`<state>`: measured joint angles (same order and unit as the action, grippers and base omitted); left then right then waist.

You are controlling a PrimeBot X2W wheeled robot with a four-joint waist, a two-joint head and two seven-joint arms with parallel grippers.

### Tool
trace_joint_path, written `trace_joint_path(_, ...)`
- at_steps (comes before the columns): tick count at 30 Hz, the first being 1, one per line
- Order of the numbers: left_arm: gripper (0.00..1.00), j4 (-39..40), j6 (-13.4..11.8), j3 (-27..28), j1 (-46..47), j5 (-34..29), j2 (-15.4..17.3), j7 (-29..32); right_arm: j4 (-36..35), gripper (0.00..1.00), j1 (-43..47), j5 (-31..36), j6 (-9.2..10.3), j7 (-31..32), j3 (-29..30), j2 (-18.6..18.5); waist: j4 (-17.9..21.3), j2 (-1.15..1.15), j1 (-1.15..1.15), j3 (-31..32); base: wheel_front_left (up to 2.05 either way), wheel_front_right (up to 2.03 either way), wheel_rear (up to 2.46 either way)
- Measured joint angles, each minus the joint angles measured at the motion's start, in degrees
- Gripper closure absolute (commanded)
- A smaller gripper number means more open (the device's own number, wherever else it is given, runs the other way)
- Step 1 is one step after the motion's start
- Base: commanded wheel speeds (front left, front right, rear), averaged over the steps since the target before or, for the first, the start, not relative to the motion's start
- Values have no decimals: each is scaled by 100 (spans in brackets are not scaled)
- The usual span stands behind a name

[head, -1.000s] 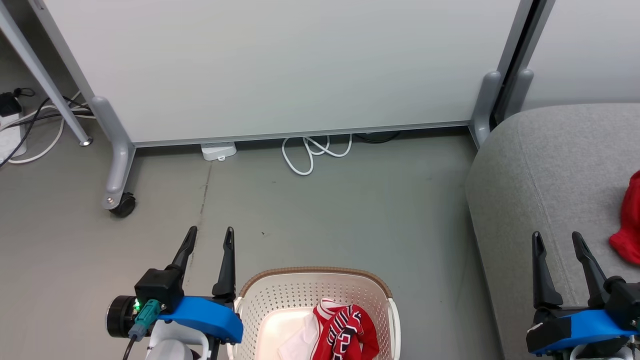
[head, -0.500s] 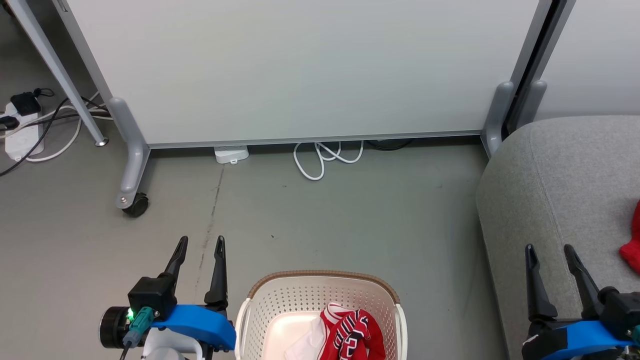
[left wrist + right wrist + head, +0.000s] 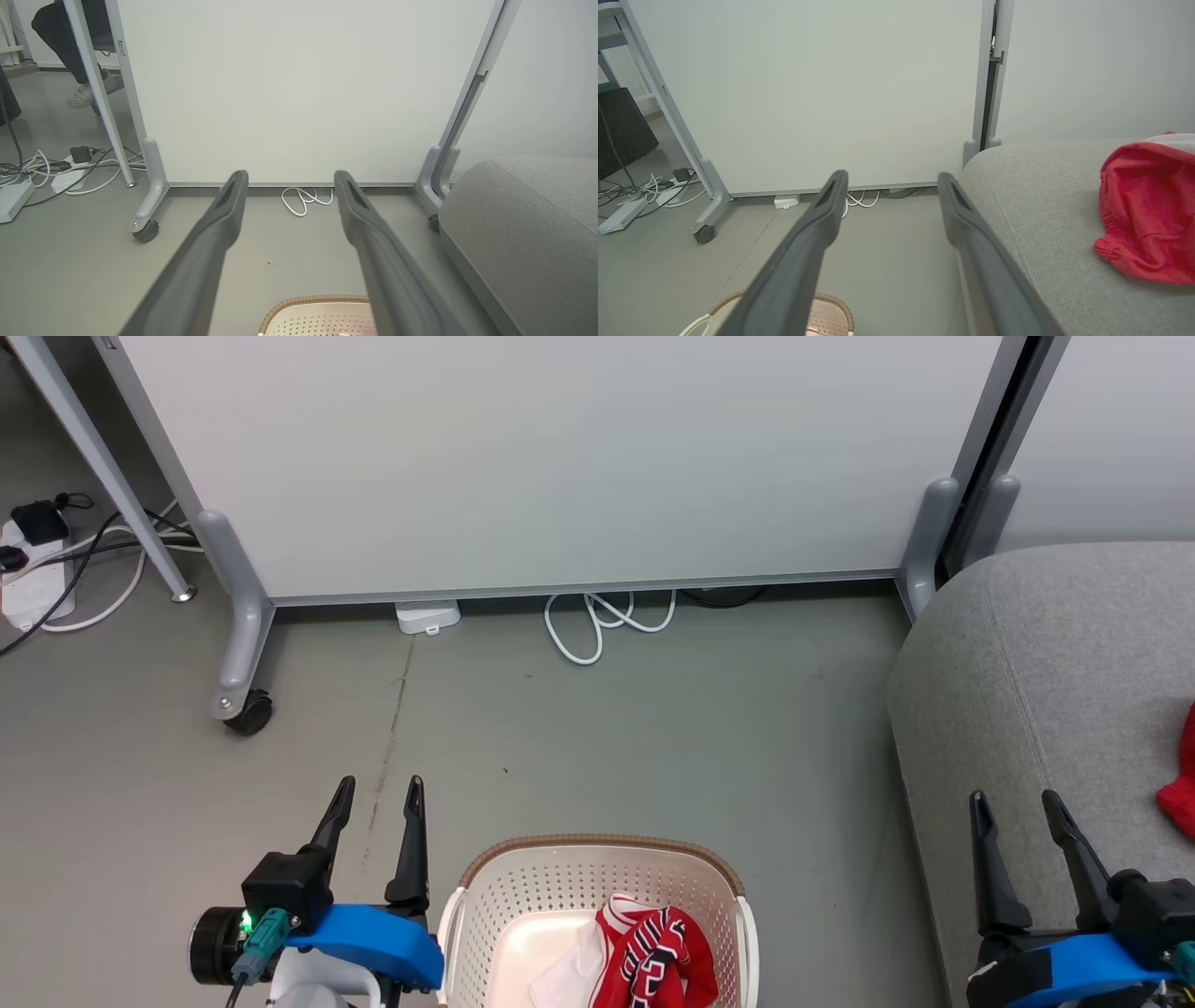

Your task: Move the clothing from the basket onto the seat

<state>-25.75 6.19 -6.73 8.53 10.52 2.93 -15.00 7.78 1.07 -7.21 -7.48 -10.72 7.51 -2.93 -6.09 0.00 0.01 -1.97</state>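
Head view: basket (image 3: pixel 560 887) sits on the grey floor (image 3: pixel 653 737) at bottom centre, brown-strip rim on its far side, w/ a crumpled red jersey (image 3: pixel 658 952) (black-and-white print, white-banded collar) in its right half and a small white piece (image 3: pixel 569 975) just left of it, touching. Left gripper (image 3: pixel 381 784) is just beside the basket's left rim, over bare floor; fingers spread, nothing btwn them, tips pointing twd the white partition (image 3: pixel 560 457) and lying farther up the view than the basket's far rim, so the basket clothing lies to the right of and behind the tips, not touched. Right gripper (image 3: pixel 1013 798) is at lower right over the seat (image 3: pixel 1027 663), near its left edge; fingers also spread wide and empty. One red garment (image 3: pixel 1178 784) lies on the seat at the view's right edge, to the right of the right fingers and apart from them. Right wrist view: that garment has a white band along its top edge, lies bunched on the cushion right of the right-hand finger, no contact; basket corner shows low at left under the other finger. Left wrist view: only the basket's brown rim peeks in at the bottom btwn the fingers; seat at right. White cable (image 3: pixel 607 621) looped at the partition's foot, caster (image 3: pixel 250 714) at left.
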Motion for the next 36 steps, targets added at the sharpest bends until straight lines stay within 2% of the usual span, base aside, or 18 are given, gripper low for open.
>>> trace_joint_path(9,0,-10,-1,-131,54,1,-1,0,-56,0,-29,33,0,10,-107,0,104,0,0,-189,0,0,0)
trace_joint_path(17,0,-127,-1,-341,269,8,-2,-1,-140,0,-260,45,0,5,-304,0,311,0,0,-627,0,0,0)
trace_joint_path(30,0,-534,91,-886,674,-123,3,-5,-121,0,-769,58,0,-127,-605,1,867,0,1,-1557,0,0,0)
trace_joint_path(36,0,-811,102,-1152,925,-247,166,-5,-122,0,-1064,77,0,-207,-833,1,1184,0,0,-1999,0,0,0)
